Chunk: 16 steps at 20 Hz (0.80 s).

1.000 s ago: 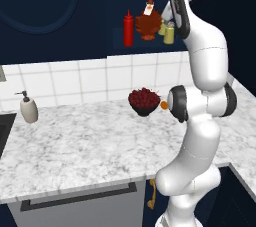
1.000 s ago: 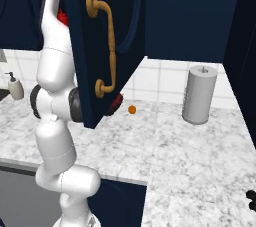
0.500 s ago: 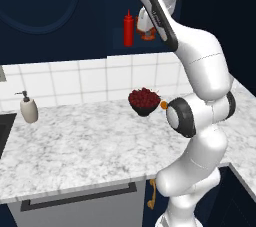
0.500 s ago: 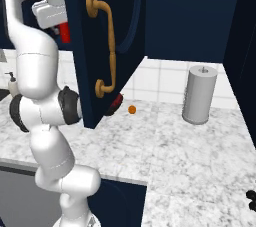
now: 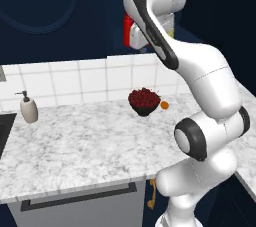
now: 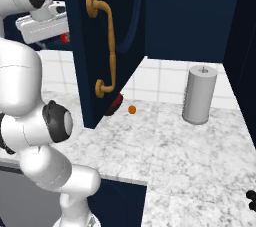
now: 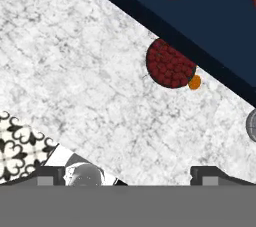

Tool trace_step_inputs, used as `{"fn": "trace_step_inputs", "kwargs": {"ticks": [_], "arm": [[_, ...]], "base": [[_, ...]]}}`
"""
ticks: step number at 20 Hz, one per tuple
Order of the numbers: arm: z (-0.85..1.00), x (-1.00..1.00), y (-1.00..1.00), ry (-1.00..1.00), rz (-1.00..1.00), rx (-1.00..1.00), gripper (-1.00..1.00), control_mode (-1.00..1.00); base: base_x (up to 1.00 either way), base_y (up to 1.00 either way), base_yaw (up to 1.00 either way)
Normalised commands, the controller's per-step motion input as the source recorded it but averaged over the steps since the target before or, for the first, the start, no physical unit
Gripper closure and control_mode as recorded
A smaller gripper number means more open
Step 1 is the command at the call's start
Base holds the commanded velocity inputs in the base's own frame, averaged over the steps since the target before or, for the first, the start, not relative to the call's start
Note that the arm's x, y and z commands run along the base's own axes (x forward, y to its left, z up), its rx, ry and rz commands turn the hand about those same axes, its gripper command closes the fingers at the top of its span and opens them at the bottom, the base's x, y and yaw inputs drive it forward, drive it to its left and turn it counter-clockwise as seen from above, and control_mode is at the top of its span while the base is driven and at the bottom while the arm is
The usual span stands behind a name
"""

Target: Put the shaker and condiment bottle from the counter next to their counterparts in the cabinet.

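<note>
end effector (image 7: 128, 173): my tips spread wide, nothing between them, looking down from high up | condiment bottle (image 5: 128, 30): red, up in the cabinet (image 6: 107, 46), partly hidden behind my arm | bench (image 5: 80, 146): bowl of red berries (image 5: 144, 100) with a small orange ball (image 5: 164, 105) just beside it; soap dispenser (image 5: 28, 108) near the backsplash
</note>
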Motion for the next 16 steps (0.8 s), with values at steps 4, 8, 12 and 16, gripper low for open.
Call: {"fn": "trace_step_inputs", "kwargs": {"ticks": [4,8,12,16], "arm": [[-0.93,-1.0,0.0,-0.15,-0.19,0.0,-1.0,-1.0],[-0.05,-0.34,0.01,-0.05,-0.05,0.01,-1.0,-1.0],[-0.56,-0.91,0.11,-0.05,-0.09,0.0,-1.0,-1.0],[-0.94,-1.0,0.15,-0.16,-0.12,0.0,-1.0,-1.0]], "base": [[0.0,0.0,0.0],[0.0,0.0,0.0],[0.0,0.0,0.0],[0.0,0.0,0.0]]}}
